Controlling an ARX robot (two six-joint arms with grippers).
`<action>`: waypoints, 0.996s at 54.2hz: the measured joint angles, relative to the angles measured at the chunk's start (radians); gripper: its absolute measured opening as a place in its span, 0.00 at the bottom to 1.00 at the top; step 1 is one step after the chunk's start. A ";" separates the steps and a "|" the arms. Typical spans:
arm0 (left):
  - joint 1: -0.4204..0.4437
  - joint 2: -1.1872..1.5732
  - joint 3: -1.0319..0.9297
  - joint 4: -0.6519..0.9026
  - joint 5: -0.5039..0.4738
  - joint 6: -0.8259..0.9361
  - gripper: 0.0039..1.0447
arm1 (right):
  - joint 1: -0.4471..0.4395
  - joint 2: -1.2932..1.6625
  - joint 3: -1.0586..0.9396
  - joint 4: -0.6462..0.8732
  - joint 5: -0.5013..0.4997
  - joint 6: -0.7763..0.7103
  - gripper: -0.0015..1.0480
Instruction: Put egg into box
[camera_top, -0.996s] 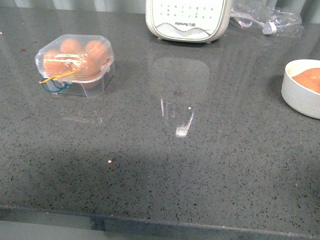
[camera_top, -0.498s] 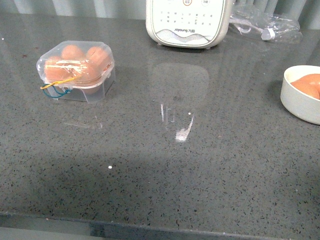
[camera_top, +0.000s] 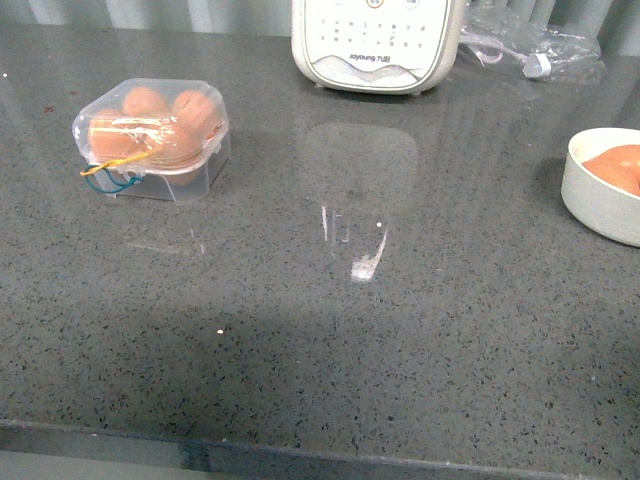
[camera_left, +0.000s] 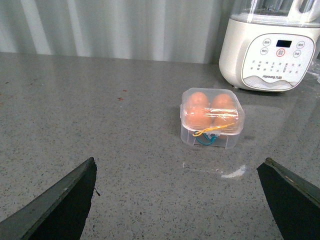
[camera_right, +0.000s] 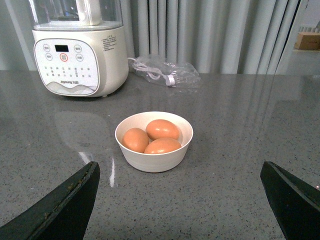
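Both my grippers (camera_left: 180, 200) (camera_right: 180, 200) hung with jaws spread, holding nothing | box (camera_left: 212, 118) ahead of my left, lid closed over eggs | egg (camera_right: 161, 129) in bowl (camera_right: 154, 160) ahead of my right | risk: closed lid blocking insertion; smooth shell slipping or cracking under pinch

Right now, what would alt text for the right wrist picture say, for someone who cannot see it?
A round white bowl holding three brown eggs sits on a grey speckled counter. A cream kitchen appliance and a clear plastic bag stand behind it, and the right gripper's dark fingers, spread wide, frame the lower corners.
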 joint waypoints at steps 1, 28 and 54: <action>0.000 0.000 0.000 0.000 0.000 0.000 0.94 | 0.000 0.000 0.000 0.000 0.000 0.000 0.93; 0.000 0.000 0.000 0.000 0.000 0.000 0.94 | 0.000 0.000 0.000 0.000 0.000 0.000 0.93; 0.000 0.000 0.000 0.000 0.000 0.000 0.94 | 0.000 0.000 0.000 0.000 0.000 0.000 0.93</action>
